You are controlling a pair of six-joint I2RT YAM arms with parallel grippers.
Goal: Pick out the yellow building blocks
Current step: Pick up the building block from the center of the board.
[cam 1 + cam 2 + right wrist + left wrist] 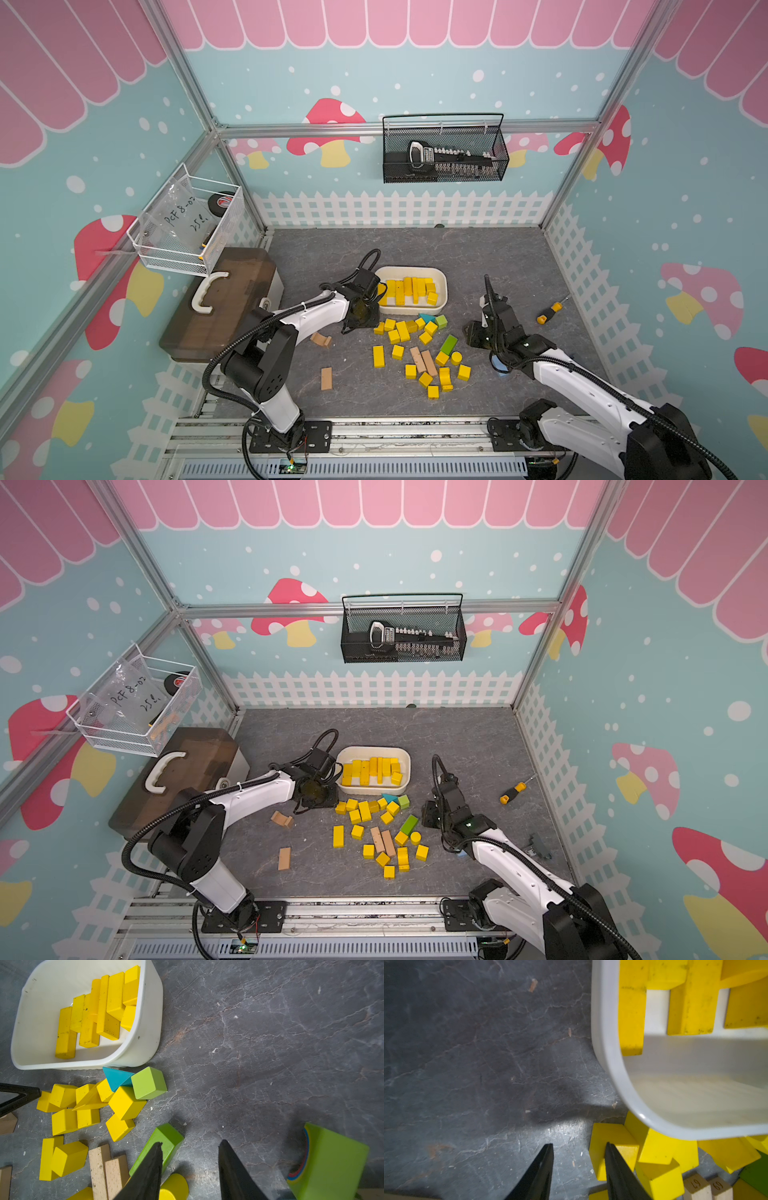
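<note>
Beside the near left corner of the white tub [444, 286], the left gripper [579, 1145] hangs low with its jaws moderately spread, and grey floor [488, 1064] and parts of yellow blocks show between them. One of its fingers [616, 1167] crosses in front of a yellow cube [610, 1138] at the left edge of the pile; whether they touch cannot be told.

Right of the pile, the right gripper [191, 1142] is spread about as wide and holds nothing. One finger overlaps a green bar [166, 1136] in the wrist view, and contact there is also unclear.

About a dozen of the yellow building blocks [402, 330] lie inside the tub. The rest sit loose on the floor just near of it, mixed with tan blocks [424, 360] and green and teal pieces.

A clear bag [183, 212] in the white wire basket [174, 259] on the left wall bears handwritten "PCF 8-02" and "25" plus an unclear mark. Two tan blocks in the left wrist view carry stamped numbers [695, 1183]: "69" and what looks like "67". The label on the tool in the black mesh basket [444, 174] is too small to read.

In both top views the wrists hide the fingertips. The frame edge cuts off the green box [332, 1163] with coloured rings.
</note>
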